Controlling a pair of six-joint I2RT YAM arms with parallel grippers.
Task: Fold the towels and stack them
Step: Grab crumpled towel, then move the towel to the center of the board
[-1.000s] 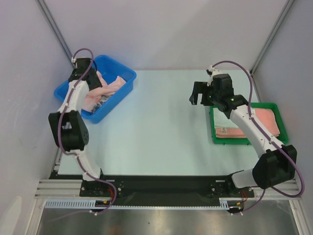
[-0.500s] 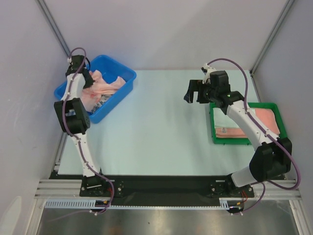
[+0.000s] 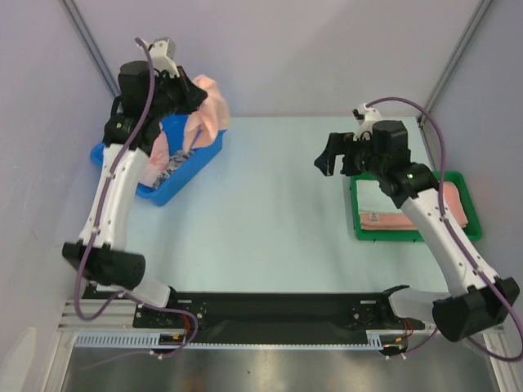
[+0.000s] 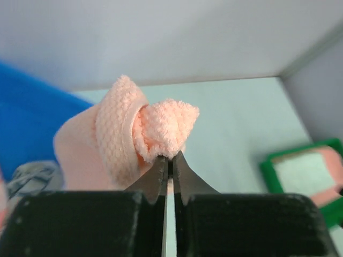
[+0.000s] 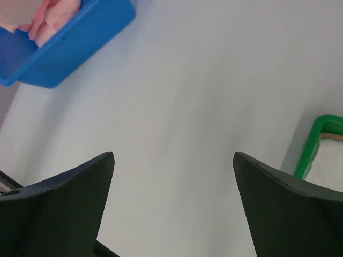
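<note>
Top external, left tool [image 3: 193, 100] pinching pink towel [image 3: 209, 113], towel label [image 3: 372, 218] illegible.

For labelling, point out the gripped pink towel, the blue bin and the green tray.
gripped pink towel [image 4: 163, 126], left wrist view, bunched tip.
blue bin [image 5: 86, 37], right wrist view, outer wall.
green tray [image 5: 308, 145], right wrist view, rim.

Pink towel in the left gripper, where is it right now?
In the top view the pink towel hangs at far left, pinched in the left gripper above the blue bin.
</note>
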